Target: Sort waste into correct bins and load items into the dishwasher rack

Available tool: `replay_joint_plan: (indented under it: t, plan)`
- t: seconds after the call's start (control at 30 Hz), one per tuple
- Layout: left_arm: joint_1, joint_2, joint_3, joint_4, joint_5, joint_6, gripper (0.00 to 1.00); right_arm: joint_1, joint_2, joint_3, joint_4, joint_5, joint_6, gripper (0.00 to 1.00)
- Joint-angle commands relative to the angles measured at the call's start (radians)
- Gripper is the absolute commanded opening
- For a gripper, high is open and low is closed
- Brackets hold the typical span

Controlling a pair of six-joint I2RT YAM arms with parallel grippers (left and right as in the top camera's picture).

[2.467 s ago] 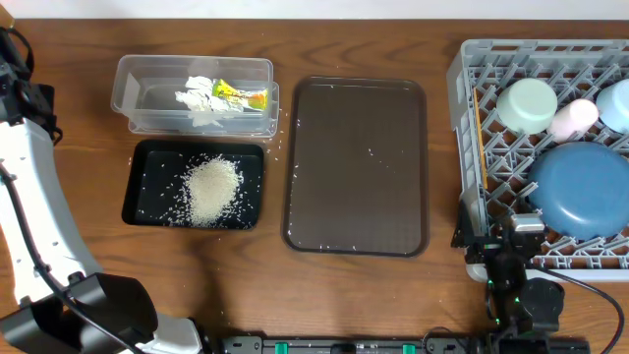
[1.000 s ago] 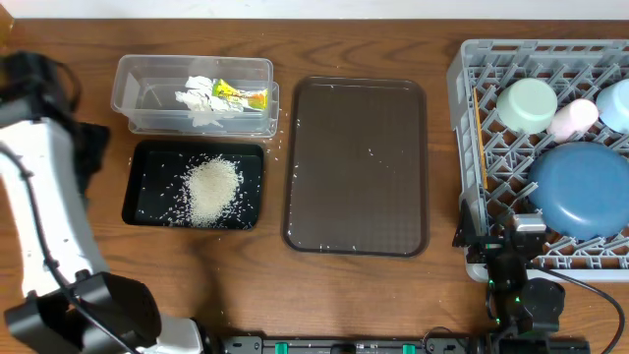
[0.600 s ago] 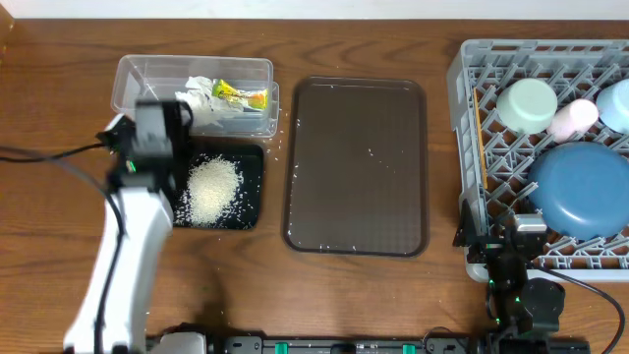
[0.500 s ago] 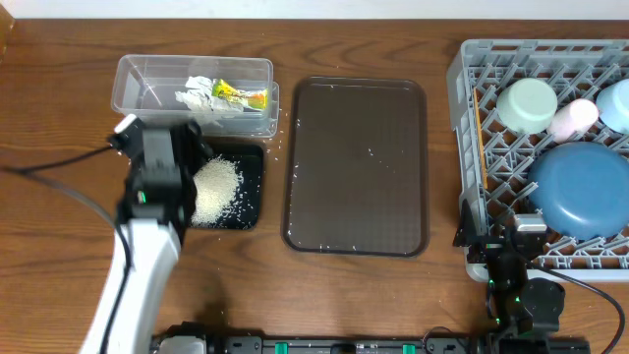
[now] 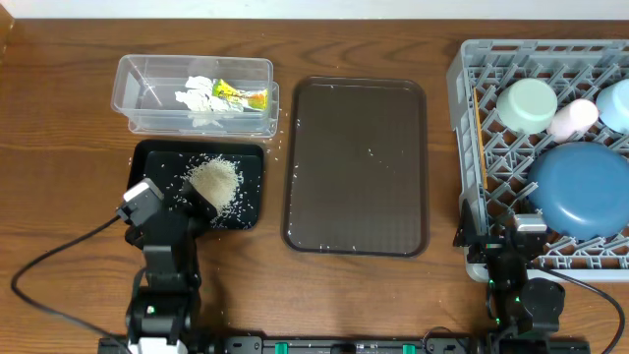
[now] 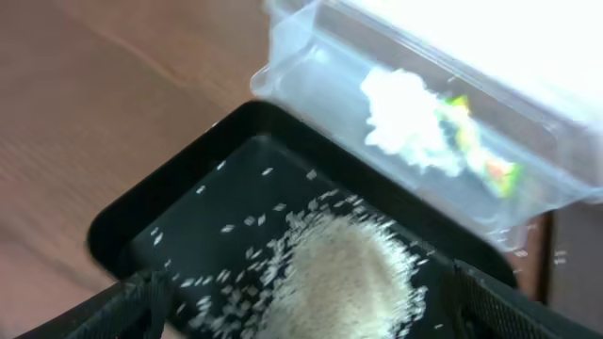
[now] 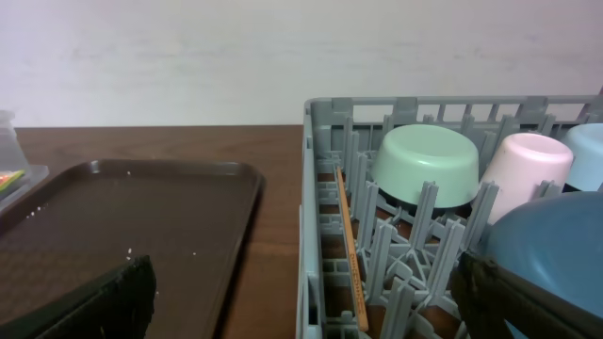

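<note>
Hovering over black tray [image 5: 143, 167], left jaws wide, right jaws wide

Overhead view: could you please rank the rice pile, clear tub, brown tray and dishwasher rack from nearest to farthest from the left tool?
1. rice pile, right by the left tool.
2. clear tub, farther back on the left.
3. brown tray, centre.
4. dishwasher rack, far right.
</note>
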Motion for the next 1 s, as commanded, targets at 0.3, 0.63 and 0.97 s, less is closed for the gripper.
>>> replay_joint_plan:
  t: [0.3, 0.63, 0.97]
  plan:
    - [0.0, -0.32, -0.185, 0.117, 0.174, 0.233, 0.92, -0.005, -0.01, -0.001, -0.005, 0.002, -0.012, 0.99]
    - [0.0, -0.511, -0.311, 0.176, 0.184, 0.233, 0.92, -0.005, -0.01, -0.001, -0.005, 0.002, -0.012, 0.99]
    - [0.0, -0.606, -0.326, 0.077, 0.197, 0.245, 0.92, -0.005, -0.01, -0.001, -0.005, 0.002, -0.012, 0.99]
